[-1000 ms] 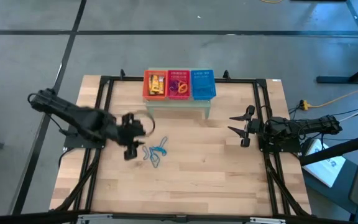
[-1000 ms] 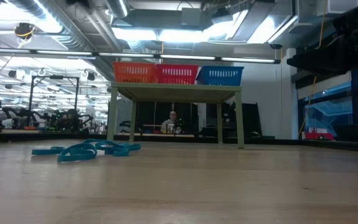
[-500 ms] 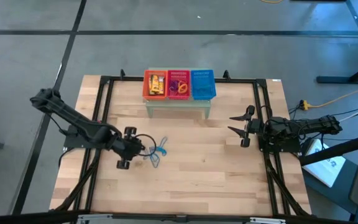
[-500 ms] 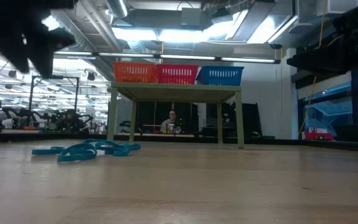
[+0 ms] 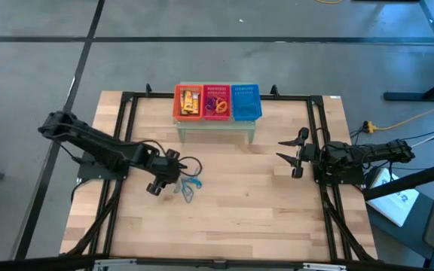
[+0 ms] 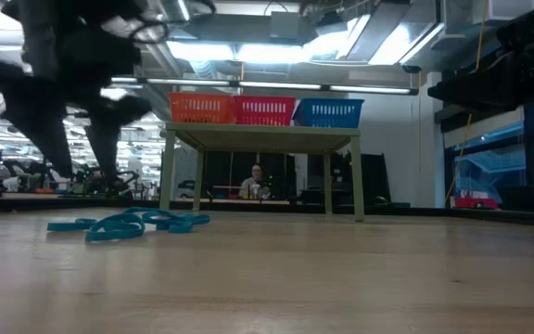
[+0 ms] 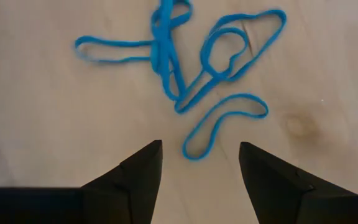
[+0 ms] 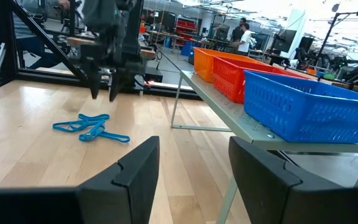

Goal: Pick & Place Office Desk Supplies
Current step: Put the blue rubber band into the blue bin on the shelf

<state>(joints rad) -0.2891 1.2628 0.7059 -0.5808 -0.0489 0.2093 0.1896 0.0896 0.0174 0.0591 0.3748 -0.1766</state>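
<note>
Several thin blue loops [image 5: 190, 186] lie tangled and flat on the wooden table [image 5: 262, 211]. They also show in the low view [image 6: 128, 224] and the right wrist view [image 8: 92, 127]. My left gripper [image 5: 164, 177] hangs open just above the table, slanting down. The nearest blue loop [image 7: 222, 121] lies on the table just ahead of the gap between its fingertips [image 7: 201, 149], untouched. My right gripper [image 5: 286, 150] waits open at the table's right side, level and holding nothing.
An orange basket [image 5: 188, 102], a red basket [image 5: 217, 102] and a blue basket [image 5: 246, 102] stand in a row on a small pale stand [image 5: 215, 129] at the table's far middle. The orange one holds yellow blocks, the red one orange and purple loops. Black frame rails [image 5: 319, 196] run along the sides.
My left gripper has come down from well above the table to just over the blue loops, rolling about its own axis on the way. The loops lie as before.
</note>
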